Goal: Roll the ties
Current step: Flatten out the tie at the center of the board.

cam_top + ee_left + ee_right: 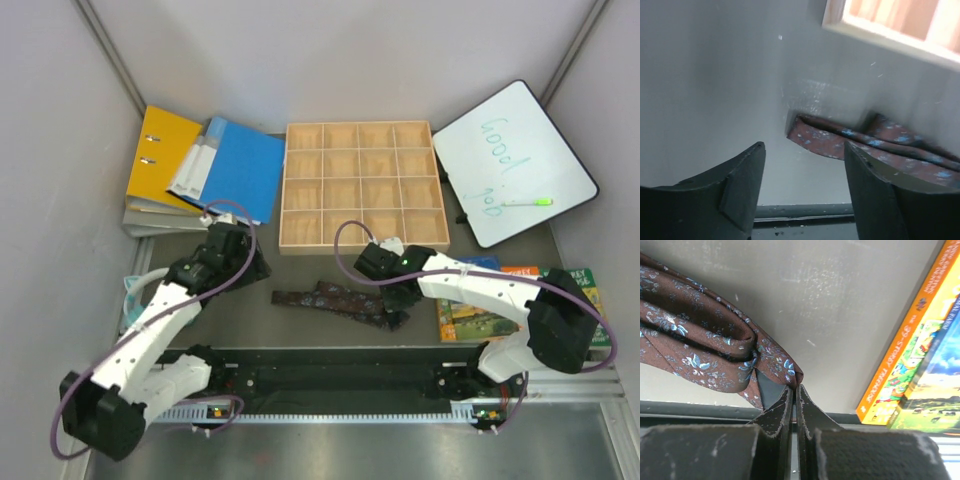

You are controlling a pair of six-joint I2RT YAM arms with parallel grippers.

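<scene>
Grey tabletop [250,325], plain pale walls [340,50], even light

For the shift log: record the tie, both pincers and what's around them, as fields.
Tie: unrolled, loosely folded, lying on near side of tray
Left pincer: open, by tie's left end, holding nothing
Right pincer: shut on tie's right end
Around: books right, binders left, whiteboard far right

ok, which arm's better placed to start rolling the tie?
Right, probably. The right gripper is shut on one end of the tie, so it could begin turning that end over. The left gripper stands open near the other end, touching nothing.
</scene>
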